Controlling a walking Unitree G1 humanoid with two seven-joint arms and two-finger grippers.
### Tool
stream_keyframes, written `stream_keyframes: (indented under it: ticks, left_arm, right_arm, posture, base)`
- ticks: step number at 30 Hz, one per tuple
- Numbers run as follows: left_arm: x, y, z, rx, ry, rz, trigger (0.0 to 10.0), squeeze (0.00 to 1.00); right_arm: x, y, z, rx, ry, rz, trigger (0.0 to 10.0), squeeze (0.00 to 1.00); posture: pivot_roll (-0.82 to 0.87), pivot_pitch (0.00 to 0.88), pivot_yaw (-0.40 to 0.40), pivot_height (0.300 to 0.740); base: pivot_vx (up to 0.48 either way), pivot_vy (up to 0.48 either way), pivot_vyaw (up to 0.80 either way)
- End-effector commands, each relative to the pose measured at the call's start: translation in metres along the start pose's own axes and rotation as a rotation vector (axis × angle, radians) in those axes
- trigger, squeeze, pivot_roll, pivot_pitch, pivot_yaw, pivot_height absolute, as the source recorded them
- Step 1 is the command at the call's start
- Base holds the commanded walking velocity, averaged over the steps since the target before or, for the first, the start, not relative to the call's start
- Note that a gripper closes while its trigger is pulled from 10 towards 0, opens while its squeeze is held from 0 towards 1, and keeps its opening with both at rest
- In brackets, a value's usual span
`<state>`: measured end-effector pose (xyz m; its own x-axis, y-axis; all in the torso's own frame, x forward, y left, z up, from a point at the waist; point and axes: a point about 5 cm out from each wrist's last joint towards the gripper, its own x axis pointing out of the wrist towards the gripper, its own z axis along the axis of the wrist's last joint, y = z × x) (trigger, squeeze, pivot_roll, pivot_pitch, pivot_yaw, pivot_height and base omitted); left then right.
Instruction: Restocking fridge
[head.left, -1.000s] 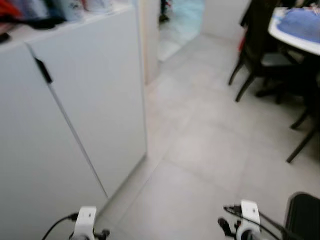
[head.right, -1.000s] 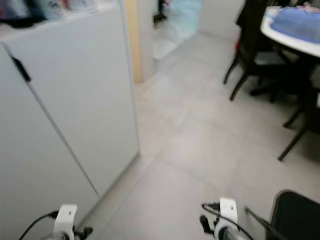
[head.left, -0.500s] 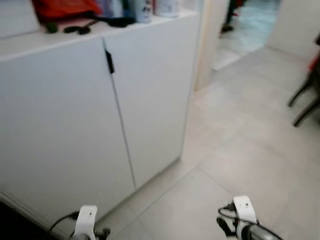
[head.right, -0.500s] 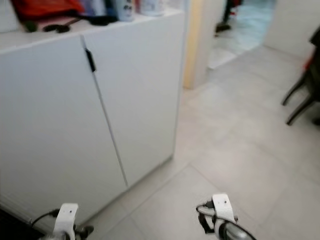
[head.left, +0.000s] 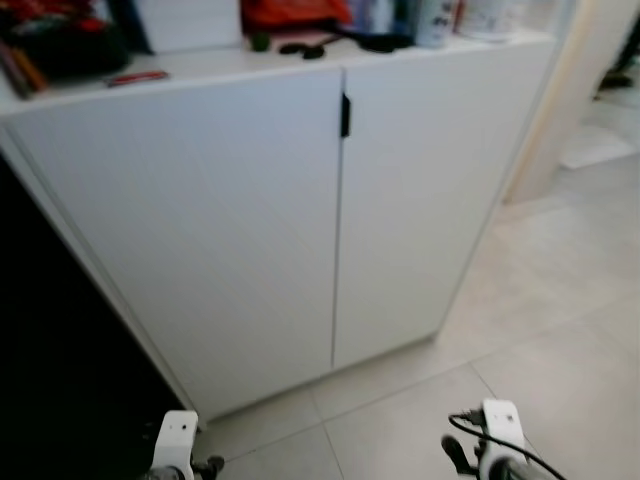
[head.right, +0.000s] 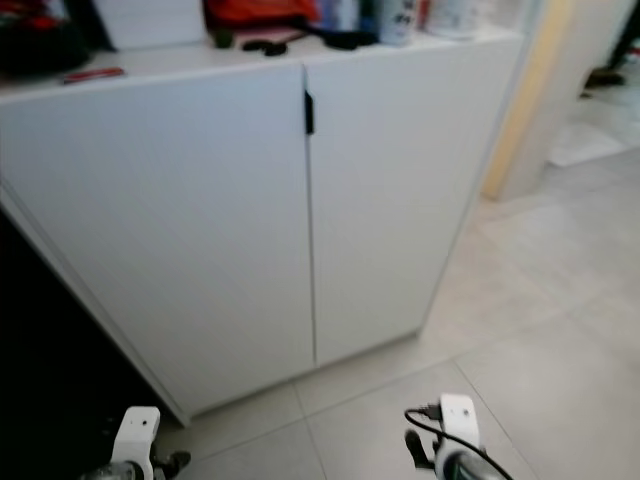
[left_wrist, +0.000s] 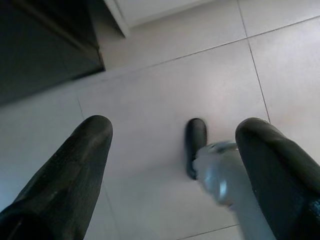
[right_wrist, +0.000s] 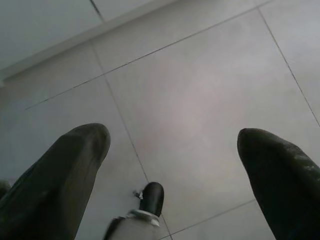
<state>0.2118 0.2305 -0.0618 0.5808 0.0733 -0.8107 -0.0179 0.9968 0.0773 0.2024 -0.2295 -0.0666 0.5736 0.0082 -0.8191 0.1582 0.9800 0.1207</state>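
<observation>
Two-door white cabinet fills centre, doors shut, small black handle at seam. Grey tiled floor alongside. Cluttered cabinet top: bottles, red item. Left gripper and right gripper hang over floor, fingers spread, empty. Fridge not identifiable.

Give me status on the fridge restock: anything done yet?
Done: nothing visible. In hand: nothing; the left claw and right claw both hang open over the pale grey tiled floor, holding nothing. The robot faces a white two-door cabinet, doors shut, with blurred red and dark clutter on top. Left: practically everything, meaning reaching the fridge, fetching items and loading them.
</observation>
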Motion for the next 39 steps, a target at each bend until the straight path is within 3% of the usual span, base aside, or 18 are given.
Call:
stream_keyframes:
  ticks: [1,12,16,18,28,39]
  left_arm:
    - [-0.0008,0.0028,-0.0052,-0.014,0.017,0.010,10.0,0.00]
    - [-0.0008,0.0010,-0.0081,-0.027,0.026,0.010,10.0,0.00]
    - [-0.0010,0.0017,-0.0096,-0.018,0.034,0.015,10.0,0.00]
    - [-0.0011,0.0023,-0.0100,-0.002,0.041,0.019,10.0,0.00]
    - [-0.0009,0.0024,-0.0094,-0.044,0.043,0.035,10.0,0.00]
    - [-0.0006,0.0020,-0.0081,-0.060,0.039,0.039,10.0,0.00]
  right_arm:
    - [0.0010,0.0026,0.0027,0.074,-0.011,-0.007,10.0,0.00]
    - [0.0006,0.0008,-0.0007,0.160,-0.015,-0.030,10.0,0.00]
    - [0.0006,0.0016,-0.0018,0.151,-0.011,-0.014,10.0,0.00]
    - [0.0007,0.0022,-0.0030,0.195,-0.015,-0.018,10.0,0.00]
    - [0.0007,0.0005,-0.0016,0.245,-0.023,-0.047,10.0,0.00]
    - [0.0007,-0.0003,-0.0004,0.240,-0.016,-0.061,10.0,0.00]
  posture:
    - [0.04,0.000,-0.067,0.740]
    - [0.04,0.000,-0.072,0.740]
    - [0.04,0.000,-0.068,0.740]
    - [0.04,0.000,-0.068,0.740]
    - [0.06,0.000,-0.077,0.740]
    - [0.06,0.000,-0.082,0.740]
  base:
    - [0.000,0.000,0.80]
    - [0.000,0.000,0.80]
    - [0.000,0.000,0.73]
    - [0.000,0.000,0.00]
    - [0.000,0.058,0.00]
    - [0.000,0.306,0.00]
